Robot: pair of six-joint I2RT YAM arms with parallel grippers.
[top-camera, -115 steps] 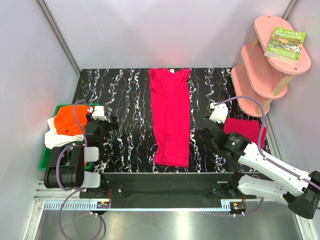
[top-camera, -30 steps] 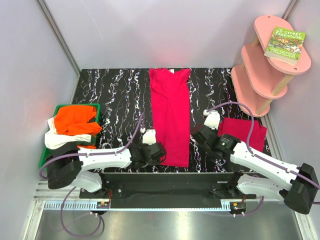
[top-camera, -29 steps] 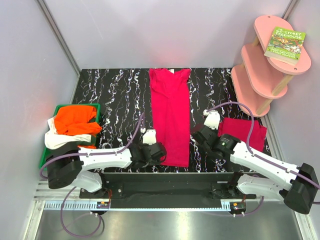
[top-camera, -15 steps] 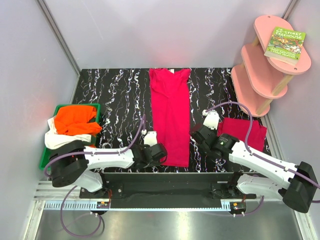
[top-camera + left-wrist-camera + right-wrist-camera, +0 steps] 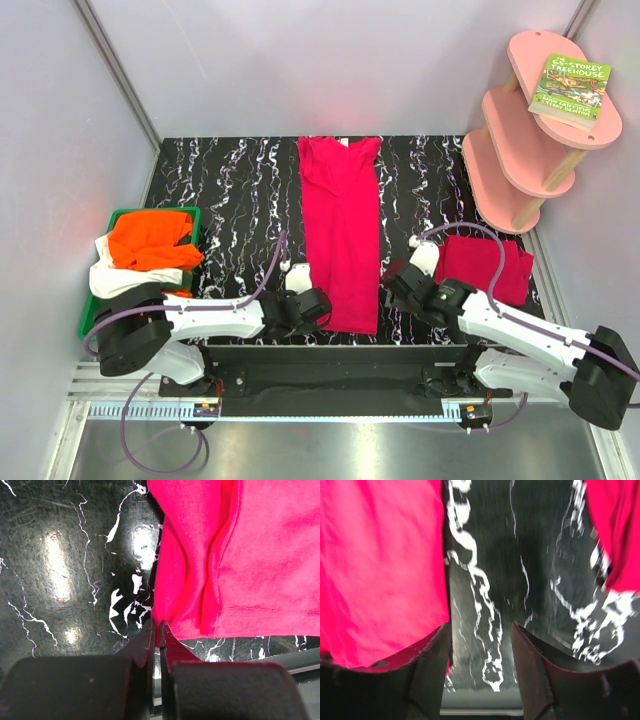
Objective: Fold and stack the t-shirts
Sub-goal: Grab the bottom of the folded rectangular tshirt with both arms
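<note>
Left tool [image 5: 159, 632] is low at the near-left hem corner of the long crimson shirt [image 5: 342, 230], its jaws drawn together with the corner of cloth nipped between the tips (as far as its own wrist view shows). Right tool [image 5: 480, 630] is still moving toward the opposite hem corner with its jaws apart. One finger is just at the shirt's right edge and the other is over bare counter [image 5: 230, 200], so it has no grip yet.

Taking both near corners this way reads as preparation to lift the hem and carry it toward the collar for a crosswise fold.

The shirt lies flat in the middle of the counter as a narrow strip, apparently with its sides already turned in. Its long axis runs from near edge to far edge, with the collar at the far end and the hem toward the arms.

A folded crimson shirt [image 5: 485, 265] lies to the right. An orange shirt [image 5: 150, 240] and a white shirt [image 5: 115, 278] sit heaped in the green tray [image 5: 85, 325] on the left.
</note>
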